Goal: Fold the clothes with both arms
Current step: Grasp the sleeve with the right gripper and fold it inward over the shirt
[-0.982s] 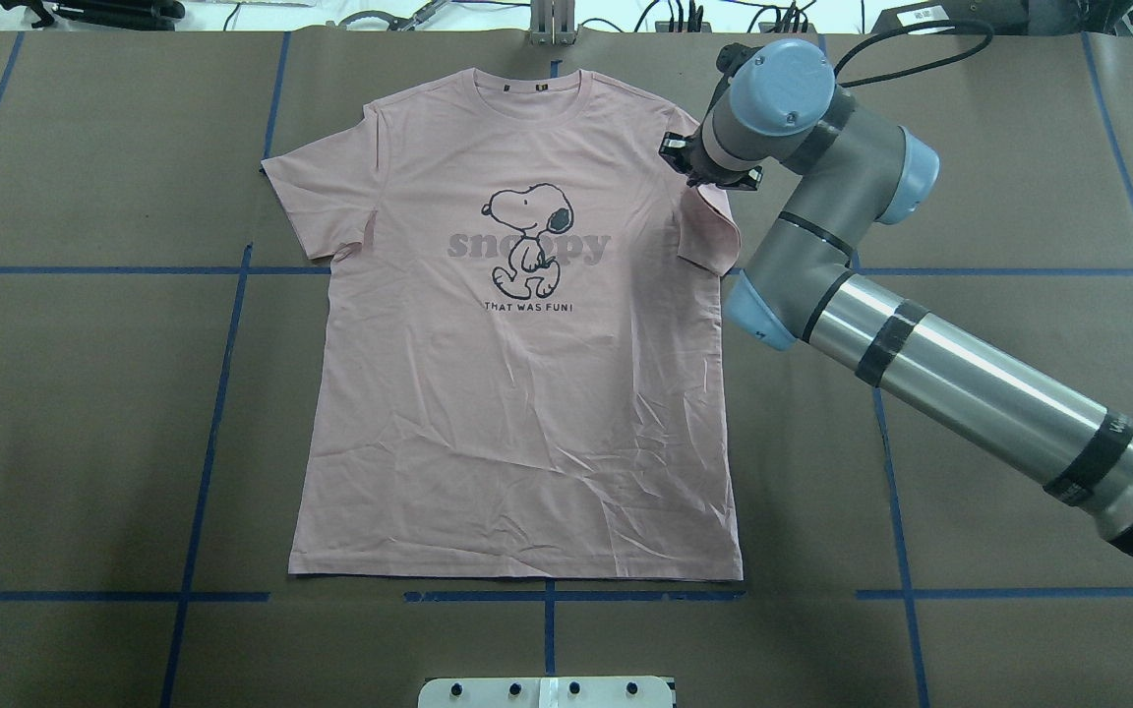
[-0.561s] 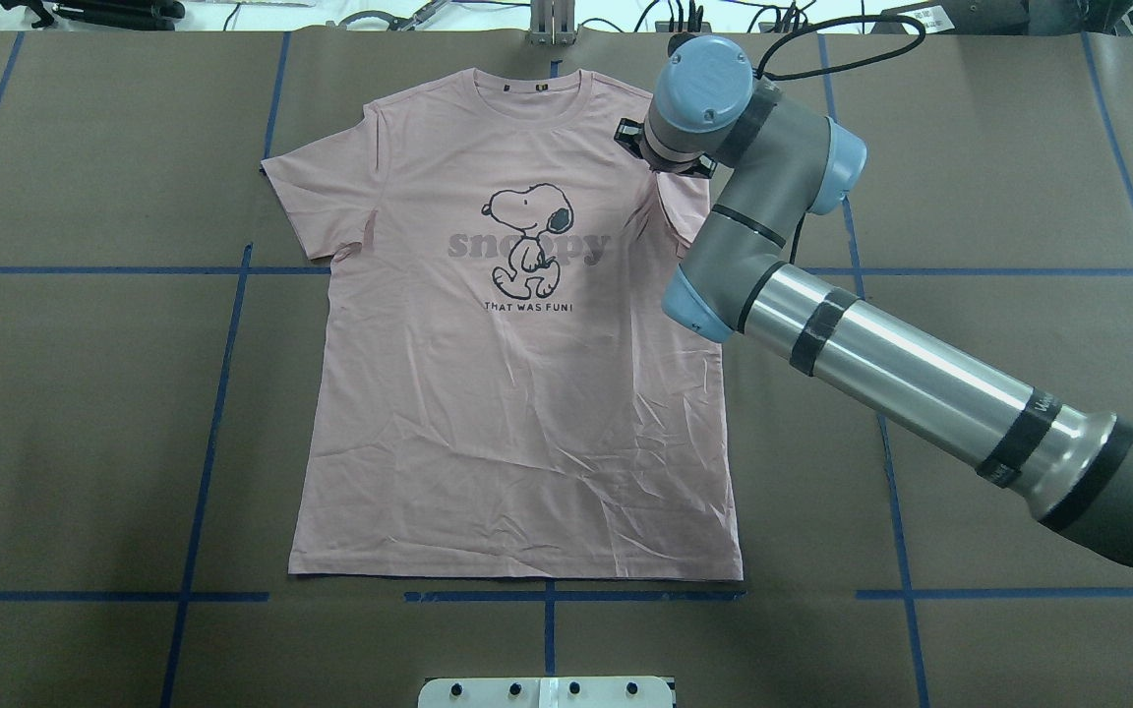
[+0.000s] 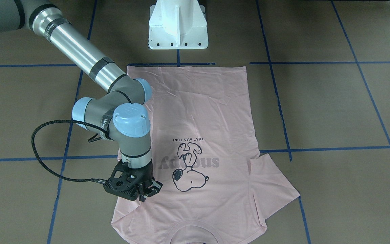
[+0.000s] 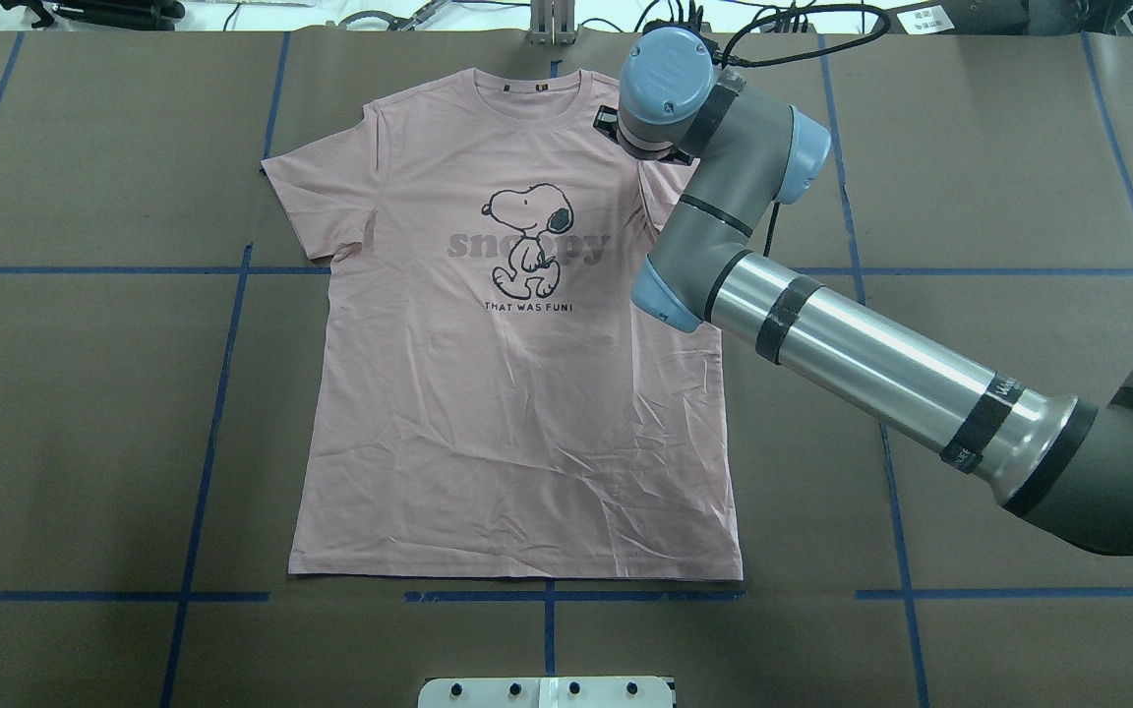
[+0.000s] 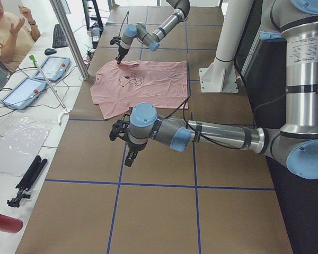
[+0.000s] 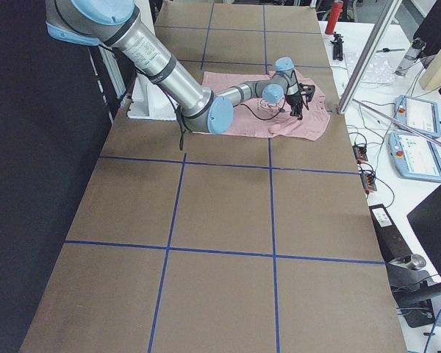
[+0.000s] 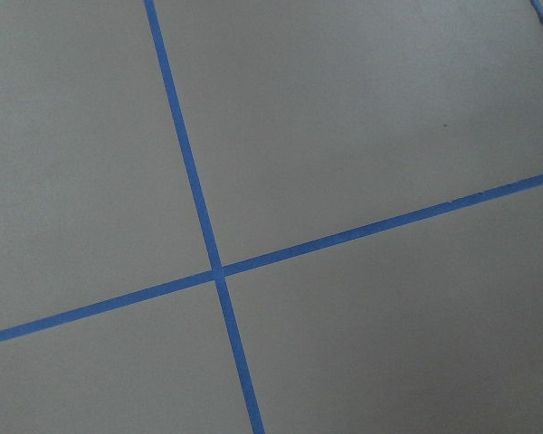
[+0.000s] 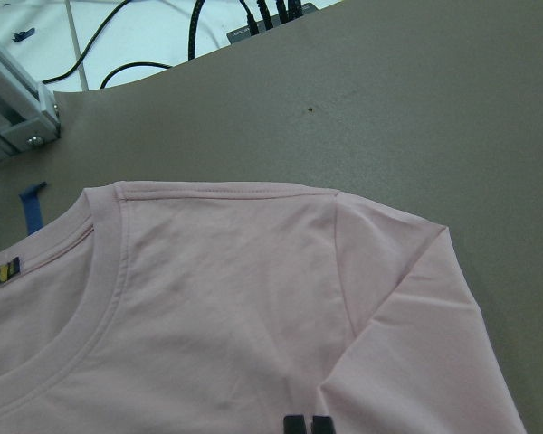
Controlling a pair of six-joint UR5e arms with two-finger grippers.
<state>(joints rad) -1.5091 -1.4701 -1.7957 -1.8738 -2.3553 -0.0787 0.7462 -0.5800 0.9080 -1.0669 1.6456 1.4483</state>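
T-shirt [image 4: 517,413] lies flat on worktop [image 4: 85,413], print up, collar away from the robot. Jaws of right gripper [image 3: 148,192] pinch the sleeve [image 8: 407,298], which is doubled inward over the shoulder. The left gripper [image 5: 128,154] hangs over bare worktop, well apart; jaw state: open.

Grey "snoopy" lettering [image 4: 468,246] across the chest of the pink T-shirt [image 4: 517,423], black "THAT WAS FUN!" caption [image 4: 528,308] at six o'clock of the Snoopy drawing [image 4: 527,221], white band print on the right arm [image 4: 1004,386] too small to read
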